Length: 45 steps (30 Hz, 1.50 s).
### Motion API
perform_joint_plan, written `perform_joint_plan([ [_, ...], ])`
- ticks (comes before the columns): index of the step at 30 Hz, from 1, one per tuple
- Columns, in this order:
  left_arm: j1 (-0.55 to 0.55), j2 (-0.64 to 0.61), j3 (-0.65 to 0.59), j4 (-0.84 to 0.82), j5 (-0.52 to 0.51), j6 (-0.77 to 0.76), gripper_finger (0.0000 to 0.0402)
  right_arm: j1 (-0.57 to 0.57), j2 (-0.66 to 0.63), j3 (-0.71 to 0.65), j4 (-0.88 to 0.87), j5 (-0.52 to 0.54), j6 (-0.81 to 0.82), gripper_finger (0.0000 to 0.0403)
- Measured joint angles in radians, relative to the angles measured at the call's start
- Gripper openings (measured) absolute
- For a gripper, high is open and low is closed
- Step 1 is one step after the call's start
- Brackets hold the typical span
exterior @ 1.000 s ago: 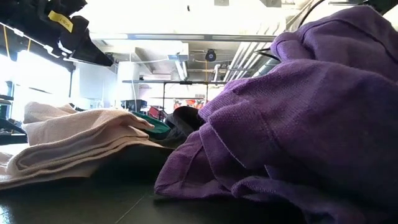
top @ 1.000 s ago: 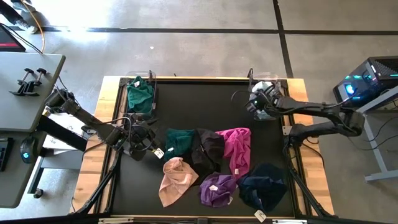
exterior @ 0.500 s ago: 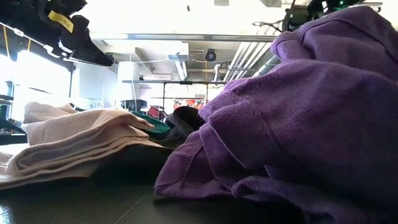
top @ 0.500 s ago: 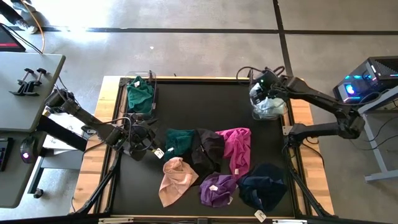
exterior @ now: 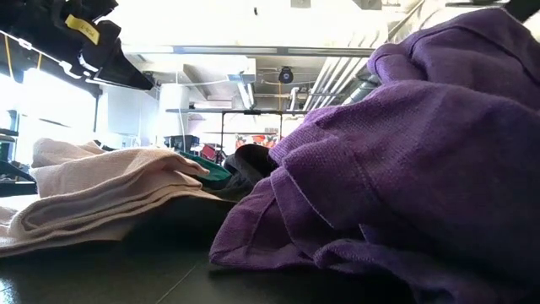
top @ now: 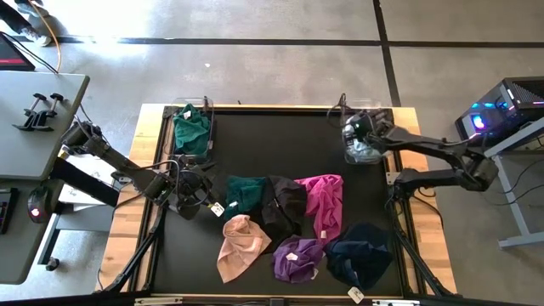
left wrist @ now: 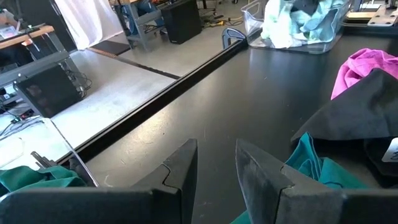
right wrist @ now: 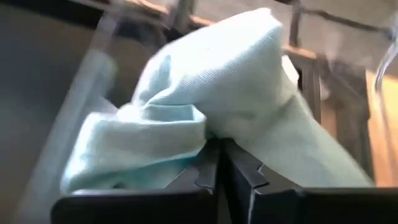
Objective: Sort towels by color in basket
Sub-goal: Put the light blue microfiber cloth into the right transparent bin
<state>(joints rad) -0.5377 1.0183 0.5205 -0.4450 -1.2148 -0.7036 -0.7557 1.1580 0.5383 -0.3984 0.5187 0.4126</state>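
Observation:
Several towels lie in a heap on the black mat: dark green (top: 246, 194), black (top: 285, 204), magenta (top: 321, 202), peach-pink (top: 240, 246), purple (top: 297, 257) and navy (top: 359, 253). A clear basket (top: 192, 127) at the far left holds dark green towels. Another clear basket (top: 381, 153) at the far right holds pale mint towels (right wrist: 211, 93). My right gripper (top: 357, 132) is shut just above those mint towels. My left gripper (top: 194, 200) stands open beside the dark green towel (left wrist: 314, 174), with nothing between its fingers (left wrist: 214, 168). My right gripper has its shut fingertips (right wrist: 219, 163) at a raised fold of the pale mint towel (right wrist: 205, 127) in the far-right basket, slanting down from above. Whether they touch the cloth or hold any of it, I cannot tell. The towel lies crumpled in the basket.
The mat has a raised black rim (left wrist: 168, 93) and wooden borders (top: 146, 170). Bare mat (top: 272, 144) lies between the two baskets. In the low view the purple towel (exterior: 405, 152) and the peach-pink towel (exterior: 101, 194) fill the foreground.
My right gripper rose and swung toward the table's far edge, then came back down over the far-right basket and its mint towels. The left arm and the heap of towels have kept still.

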Motion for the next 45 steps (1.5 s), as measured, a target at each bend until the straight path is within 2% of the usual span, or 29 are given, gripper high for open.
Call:
perform_joint_plan([
  [3,0.0,0.0,0.0,0.0,0.0,0.0,0.0096,-0.026,-0.001,-0.055,0.081,-0.001,0.025,0.0038],
  [6,0.0,0.0,0.0,0.0,-0.001,0.004,0.0096,-0.05,-0.002,-0.062,0.1,-0.046,-0.004,0.0065],
  [9,0.0,0.0,0.0,0.0,-0.001,0.009,0.0096,-0.072,0.001,-0.015,0.045,-0.11,-0.068,0.0101],
  [12,0.0,0.0,0.0,0.0,-0.001,0.008,0.0096,-0.076,-0.001,0.081,-0.031,-0.131,-0.106,0.0138],
  [15,0.0,0.0,0.0,0.0,0.0,0.008,0.0096,-0.075,-0.001,0.194,-0.178,-0.13,-0.133,0.0163],
  [19,0.0,0.0,0.0,0.0,0.0,0.005,0.0096,-0.075,-0.001,0.365,-0.456,-0.101,-0.099,0.017],
  [23,0.0,0.0,0.0,0.0,0.0,-0.002,0.0096,-0.075,-0.002,0.487,-0.732,-0.136,0.007,0.0157],
  [26,0.0,0.0,0.0,0.001,0.0,-0.002,0.0096,-0.069,-0.002,0.5,-0.852,-0.171,0.082,0.0134],
  [30,0.0,0.0,0.0,0.0,0.0,-0.002,0.0096,-0.066,-0.001,0.423,-0.85,-0.216,0.111,0.0094],
  [34,0.0,0.0,0.0,0.0,0.0,-0.001,0.0096,-0.067,0.023,0.296,-0.694,-0.266,0.102,0.0059],
  [37,0.0,0.0,0.0,0.0,0.0,0.008,0.0096,-0.067,0.063,0.211,-0.546,-0.262,0.059,0.0046],
  [40,0.0,0.0,0.0,0.001,0.0,0.017,0.0096,-0.079,0.116,0.161,-0.454,-0.254,0.018,0.005],
  [45,0.0,0.0,0.0,0.001,0.0,0.019,0.0096,-0.107,0.168,0.21,-0.52,-0.26,-0.034,0.0088],
])
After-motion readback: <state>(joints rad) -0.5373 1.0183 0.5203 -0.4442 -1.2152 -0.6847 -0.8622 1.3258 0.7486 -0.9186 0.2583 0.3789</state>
